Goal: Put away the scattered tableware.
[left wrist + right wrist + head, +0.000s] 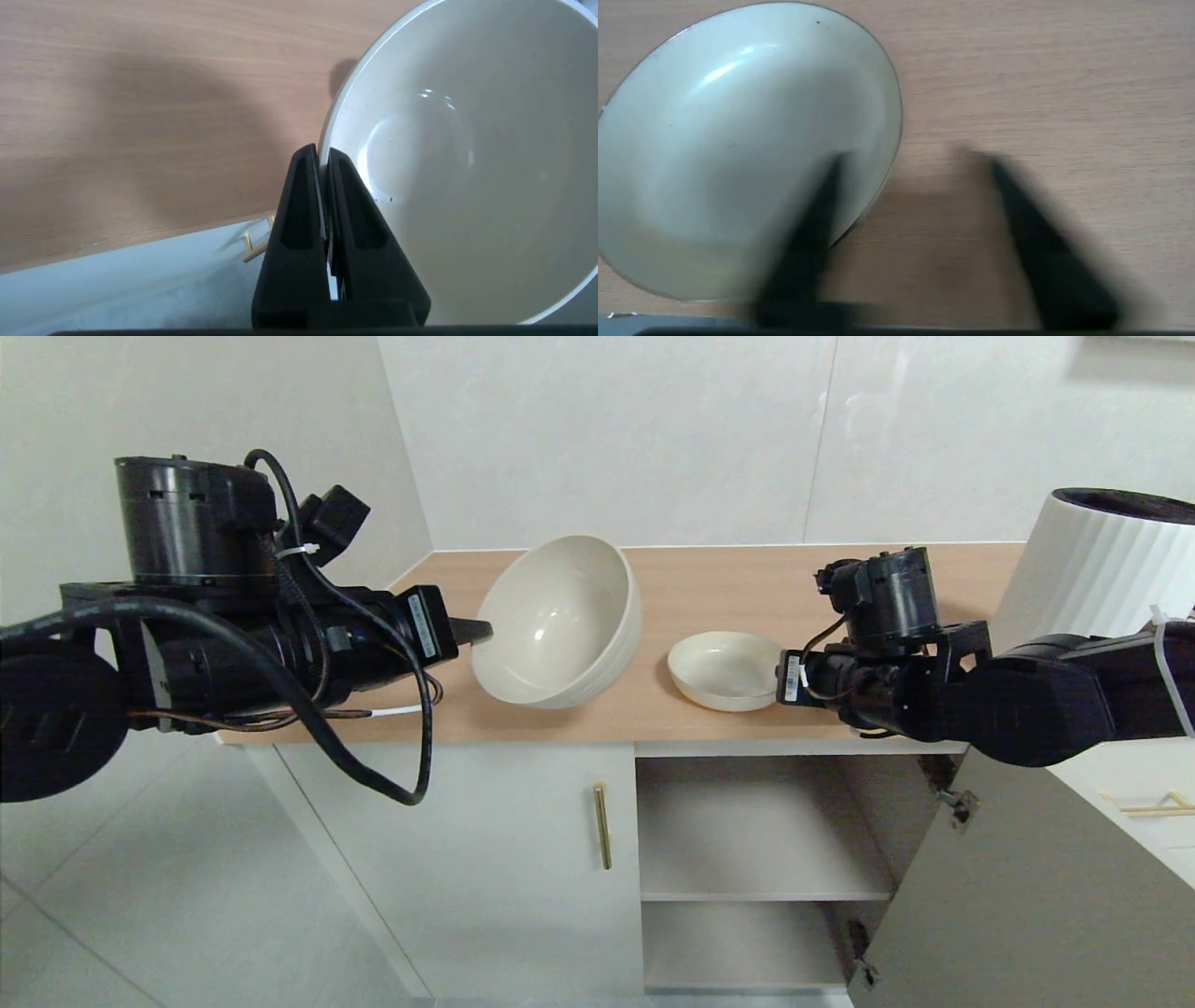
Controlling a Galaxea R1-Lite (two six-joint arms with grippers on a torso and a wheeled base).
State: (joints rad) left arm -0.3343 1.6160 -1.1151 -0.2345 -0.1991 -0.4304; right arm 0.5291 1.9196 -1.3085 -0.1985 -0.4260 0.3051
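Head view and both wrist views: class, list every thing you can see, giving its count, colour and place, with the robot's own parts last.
large bowl: 1, cream, tilted over the counter's left part
small dish: 1, cream, flat on the counter to the right of the large bowl
counter: 1, light wood, along the white wall
cabinet: 1, white, under the counter, right door open on two bare shelves
handle: 1, brass, on the shut left door
ribbed container: 1, white, behind the right arm
left gripper: 1, black, shut on the large bowl's rim
right gripper: 1, black, open, straddling the small dish's rim
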